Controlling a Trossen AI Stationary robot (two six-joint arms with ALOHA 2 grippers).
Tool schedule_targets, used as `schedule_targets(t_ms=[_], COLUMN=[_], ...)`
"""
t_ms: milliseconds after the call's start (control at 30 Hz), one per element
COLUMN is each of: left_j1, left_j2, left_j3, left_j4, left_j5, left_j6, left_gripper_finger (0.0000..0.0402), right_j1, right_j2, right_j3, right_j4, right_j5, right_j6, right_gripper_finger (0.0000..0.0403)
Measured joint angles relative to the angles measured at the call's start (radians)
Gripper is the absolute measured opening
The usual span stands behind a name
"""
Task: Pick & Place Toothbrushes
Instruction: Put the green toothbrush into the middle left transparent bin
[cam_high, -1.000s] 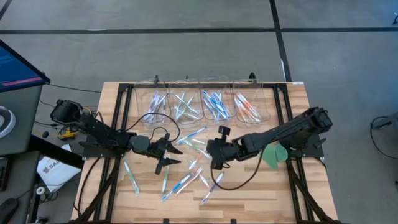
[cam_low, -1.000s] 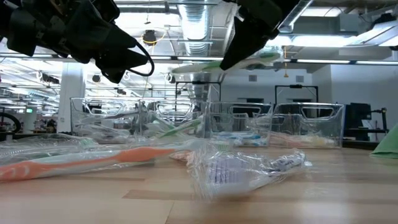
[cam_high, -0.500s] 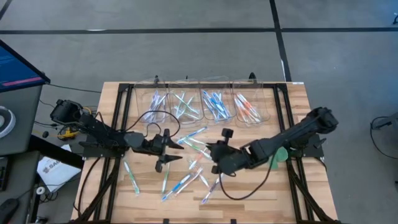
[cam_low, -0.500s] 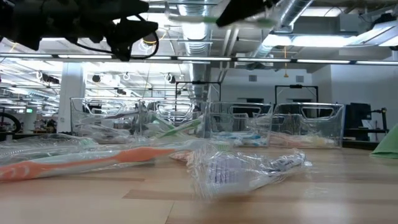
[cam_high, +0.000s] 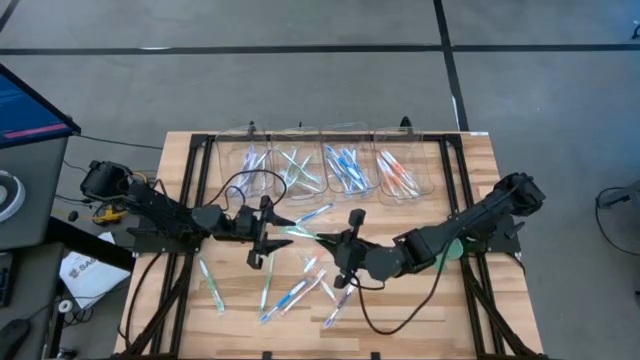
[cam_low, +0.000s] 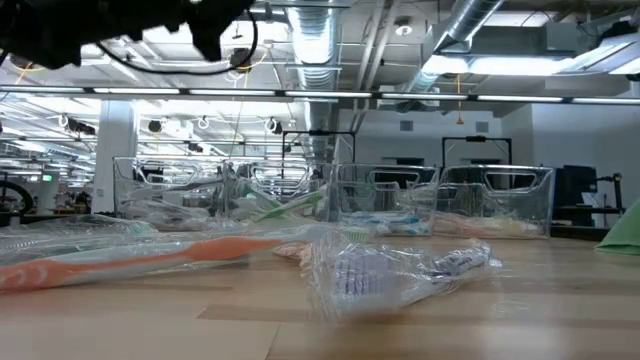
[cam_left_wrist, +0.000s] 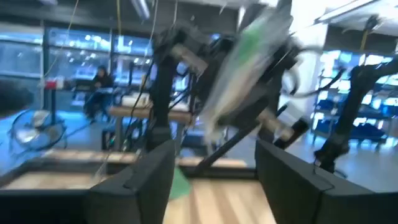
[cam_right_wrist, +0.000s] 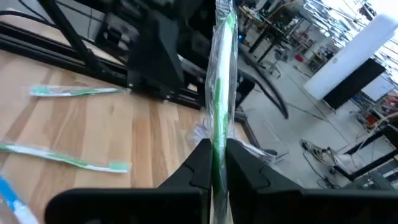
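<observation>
My right gripper (cam_high: 343, 250) hangs above the table's middle, shut on a wrapped green toothbrush (cam_high: 308, 237) whose free end points at my left gripper (cam_high: 268, 236). The left gripper (cam_left_wrist: 211, 149) is open and faces that toothbrush (cam_left_wrist: 245, 59); its fingers stand either side of the free end, apart from it. Several more wrapped toothbrushes (cam_high: 290, 292) lie flat on the table near its front, among them an orange one (cam_low: 130, 256). In the low view only part of the left arm (cam_low: 110, 25) shows at the top. My right gripper (cam_right_wrist: 214, 171) pinches the green toothbrush between its two fingers (cam_right_wrist: 245, 168), on the wrapped handle (cam_right_wrist: 216, 140) near one end. The fingers lie along the brush. It is lifted clear of the table and runs out level toward the table's left.
Four clear bins (cam_high: 325, 168) with sorted toothbrushes stand in a row at the far edge (cam_low: 340, 200). A green piece (cam_high: 440, 250) lies under the right arm. Black frame rails (cam_high: 190, 190) run along both table sides. Loose cables hang by both arms.
Both grippers have risen, leaving the low view through its top. The right gripper has carried the green toothbrush a little toward the near edge and turned it to point left. The left gripper has moved up and toward the far edge, facing the brush.
</observation>
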Motion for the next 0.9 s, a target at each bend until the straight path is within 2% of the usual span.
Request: schedule_targets(t_ms=[267, 433, 633, 900], left_j1=[-0.003, 0.008, 0.024, 0.037], left_j2=[0.0, 0.0, 0.0, 0.0], left_j3=[0.063, 0.07, 0.07, 0.07], left_j4=[0.0, -0.001, -0.001, -0.001], left_j5=[0.005, 0.004, 0.004, 0.004], left_j6=[0.029, 0.054, 0.05, 0.049], left_gripper_finger=[0.0282, 0.0298, 0.0283, 0.0221], right_j1=[-0.051, -0.067, -0.07, -0.079], right_j2=[0.0, 0.0, 0.0, 0.0], right_j3=[0.0, 0.0, 0.0, 0.0], right_j4=[0.009, 0.012, 0.011, 0.004], right_j5=[-0.077, -0.103, -0.114, -0.134], right_j6=[-0.001, 0.0, -0.001, -0.002], right_gripper_finger=[0.0015, 0.0015, 0.0015, 0.0015])
